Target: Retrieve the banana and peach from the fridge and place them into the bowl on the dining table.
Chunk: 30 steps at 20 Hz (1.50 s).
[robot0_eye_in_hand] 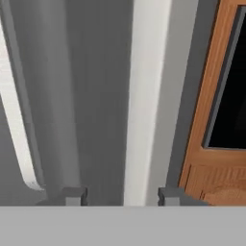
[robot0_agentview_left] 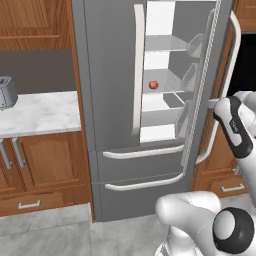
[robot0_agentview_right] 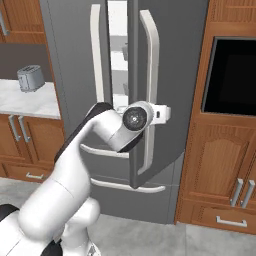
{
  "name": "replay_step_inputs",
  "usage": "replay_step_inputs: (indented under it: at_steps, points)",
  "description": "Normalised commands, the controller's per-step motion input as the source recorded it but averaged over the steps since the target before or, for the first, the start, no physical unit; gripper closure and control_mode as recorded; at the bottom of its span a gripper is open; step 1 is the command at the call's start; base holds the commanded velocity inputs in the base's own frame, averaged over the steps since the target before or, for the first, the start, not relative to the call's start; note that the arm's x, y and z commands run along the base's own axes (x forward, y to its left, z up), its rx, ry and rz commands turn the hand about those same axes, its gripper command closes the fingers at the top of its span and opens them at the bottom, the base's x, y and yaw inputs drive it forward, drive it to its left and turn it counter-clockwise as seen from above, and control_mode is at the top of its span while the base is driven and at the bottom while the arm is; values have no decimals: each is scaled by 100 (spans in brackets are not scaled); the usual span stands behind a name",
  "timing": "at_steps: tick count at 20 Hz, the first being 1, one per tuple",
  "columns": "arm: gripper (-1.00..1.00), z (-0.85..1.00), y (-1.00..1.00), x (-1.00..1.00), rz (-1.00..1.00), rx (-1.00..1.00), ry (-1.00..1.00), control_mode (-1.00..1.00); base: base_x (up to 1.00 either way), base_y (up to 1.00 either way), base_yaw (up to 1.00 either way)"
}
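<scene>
Grey fridge, right door swung partly open, white shelves exposed. Peach on a middle shelf inside, alone. Gripper at the right door's white handle, fingertips set either side of it with visible gaps, not clamped. Toaster on marble counter, left.

A peach sits on a shelf inside the fridge. A toaster stands on the worktop left of the fridge.
</scene>
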Motion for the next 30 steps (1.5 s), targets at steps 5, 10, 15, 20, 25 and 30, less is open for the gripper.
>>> replay_step_inputs:
  at_steps: [5,10,15,20,25,30]
  points:
    - [-100,43,3,-97,1,-15,-14,-100,0,0,0]
    - [-100,76,40,-90,0,-33,-12,-100,0,0,0]
    - [-100,38,98,-44,1,-67,0,-100,0,0,0]
    - [-100,7,100,-8,0,-71,26,-100,0,0,0]
    - [-100,2,83,25,-1,-55,29,-100,0,0,0]
    - [-100,-2,14,42,0,-23,16,-100,0,0,0]
